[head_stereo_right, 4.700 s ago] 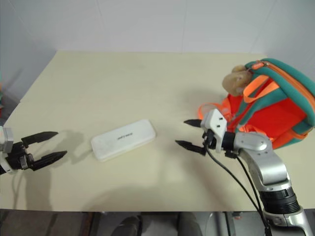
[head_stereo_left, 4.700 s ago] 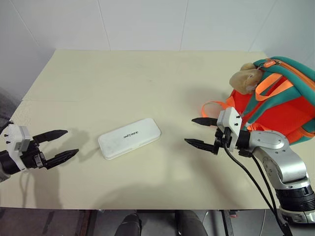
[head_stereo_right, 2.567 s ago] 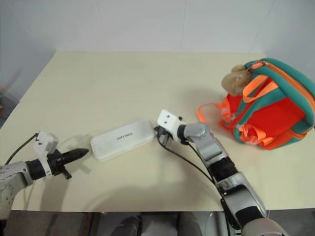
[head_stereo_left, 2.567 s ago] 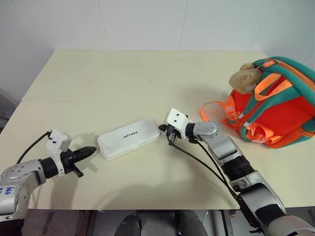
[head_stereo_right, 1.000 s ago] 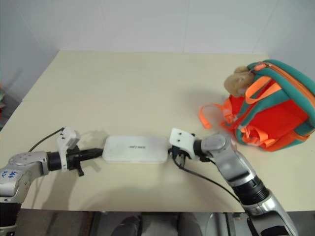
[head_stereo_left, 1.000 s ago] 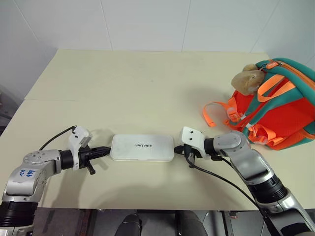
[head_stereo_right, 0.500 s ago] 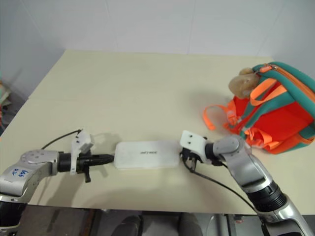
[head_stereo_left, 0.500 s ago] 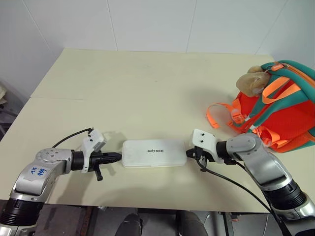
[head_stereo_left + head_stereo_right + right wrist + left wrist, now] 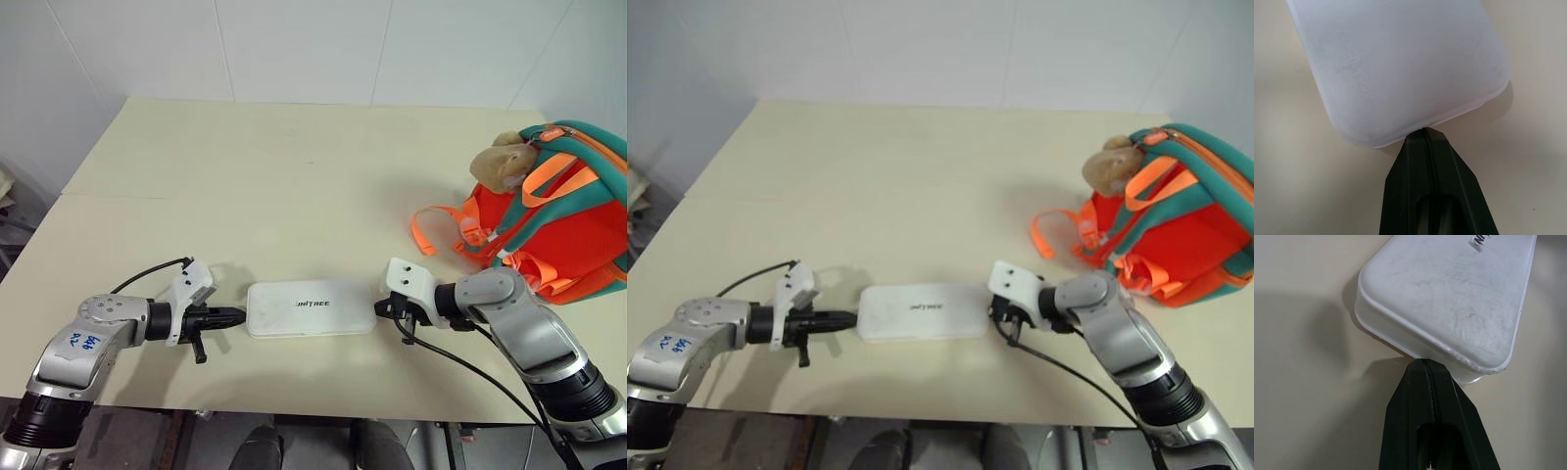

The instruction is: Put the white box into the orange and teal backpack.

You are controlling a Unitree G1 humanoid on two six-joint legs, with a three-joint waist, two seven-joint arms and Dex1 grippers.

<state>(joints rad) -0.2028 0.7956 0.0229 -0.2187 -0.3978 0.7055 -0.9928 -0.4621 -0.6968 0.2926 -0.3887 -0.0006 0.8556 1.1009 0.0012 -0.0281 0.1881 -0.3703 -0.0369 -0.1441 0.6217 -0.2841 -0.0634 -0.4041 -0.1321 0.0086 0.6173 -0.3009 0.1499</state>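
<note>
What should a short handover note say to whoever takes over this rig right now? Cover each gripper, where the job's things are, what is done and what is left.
Left gripper: shut, tips against the left short end of the flat white rectangular box.
Right gripper: shut, tips against the box's right short end, so the box is pinched end to end between them.
The box lies flat near the front edge of the cream table.
The small orange backpack with teal trim stands at the table's right side, apart from the box, a tan plush toy at its top.
Done: both grippers set at the box's ends.
Left: lift it, carry it right, put it into the backpack.
</note>
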